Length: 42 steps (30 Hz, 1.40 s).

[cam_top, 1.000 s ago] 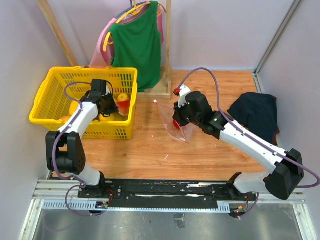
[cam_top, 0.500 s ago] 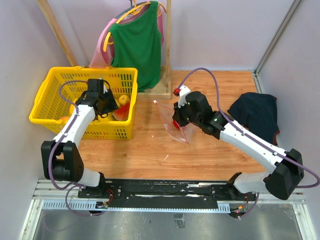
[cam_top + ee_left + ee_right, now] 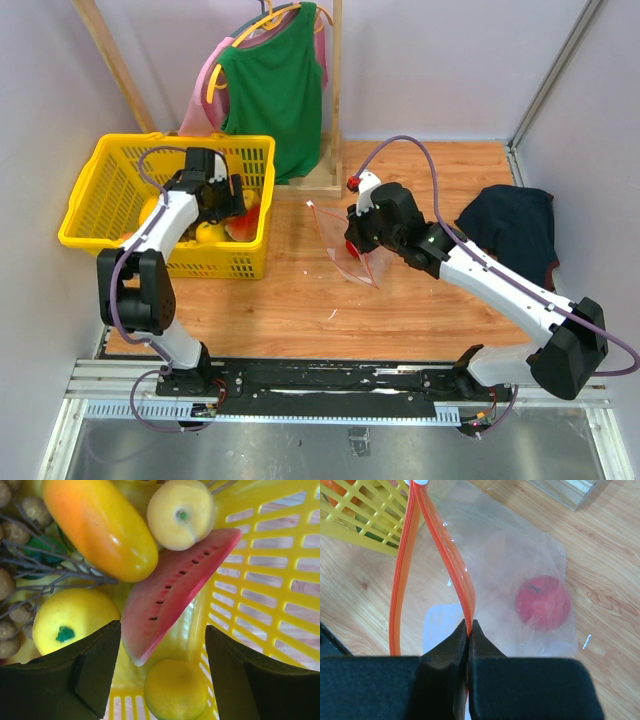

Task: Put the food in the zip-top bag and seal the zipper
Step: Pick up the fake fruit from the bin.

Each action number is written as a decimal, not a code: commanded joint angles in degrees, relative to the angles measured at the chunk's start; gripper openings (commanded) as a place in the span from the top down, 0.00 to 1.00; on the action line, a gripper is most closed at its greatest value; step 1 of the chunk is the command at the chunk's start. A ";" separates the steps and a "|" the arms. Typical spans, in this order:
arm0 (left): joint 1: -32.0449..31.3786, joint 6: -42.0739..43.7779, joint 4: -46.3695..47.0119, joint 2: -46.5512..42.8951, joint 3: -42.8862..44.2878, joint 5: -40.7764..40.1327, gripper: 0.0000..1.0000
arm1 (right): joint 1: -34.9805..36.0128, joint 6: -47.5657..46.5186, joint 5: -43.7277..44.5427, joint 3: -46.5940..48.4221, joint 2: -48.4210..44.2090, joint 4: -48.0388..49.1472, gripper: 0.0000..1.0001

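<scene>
The food lies in the yellow basket (image 3: pixel 100 210): a red watermelon slice (image 3: pixel 175 590), a yellow-orange mango (image 3: pixel 100 525), a pale yellow fruit (image 3: pixel 180 512), a yellow fruit with a green stem mark (image 3: pixel 70 620) and a small orange ball (image 3: pixel 175 690). My left gripper (image 3: pixel 162 680) hangs open over them with the orange ball and the slice's tip between its fingers, touching nothing. It sits in the basket's right part (image 3: pixel 230 203). My right gripper (image 3: pixel 469 626) is shut on the zipper (image 3: pixel 447 555) of the zip-top bag (image 3: pixel 510 565), holding its mouth open. A red apple (image 3: pixel 542 602) lies inside the bag (image 3: pixel 350 255).
A dark navy cloth heap (image 3: pixel 510 225) lies at the right of the wooden floor. A wooden rack with a green shirt (image 3: pixel 275 90) stands behind the basket and bag. Brown twigs with small round fruits (image 3: pixel 20 565) fill the basket's other side.
The left gripper's jaws have spread wide apart, and its wrist has turned a little inside the basket. The right arm and the bag have not moved.
</scene>
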 commanded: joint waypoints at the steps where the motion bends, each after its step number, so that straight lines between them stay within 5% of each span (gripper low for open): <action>1: 0.41 5.06 -1.37 3.45 2.60 5.11 0.27 | -0.58 -0.41 -0.32 -0.87 -0.15 0.96 0.99; 12: 0.25 4.25 -2.25 8.78 1.07 11.50 0.27 | -0.69 -0.39 -1.01 -1.04 0.35 1.20 0.99; 31: -1.41 1.59 -5.52 15.35 1.62 3.97 0.26 | -0.64 0.01 -2.15 -1.31 0.51 1.80 0.99; 42: -1.70 0.45 -5.71 11.98 0.94 0.96 0.53 | -0.68 -0.15 -1.92 -1.56 -0.13 1.85 0.99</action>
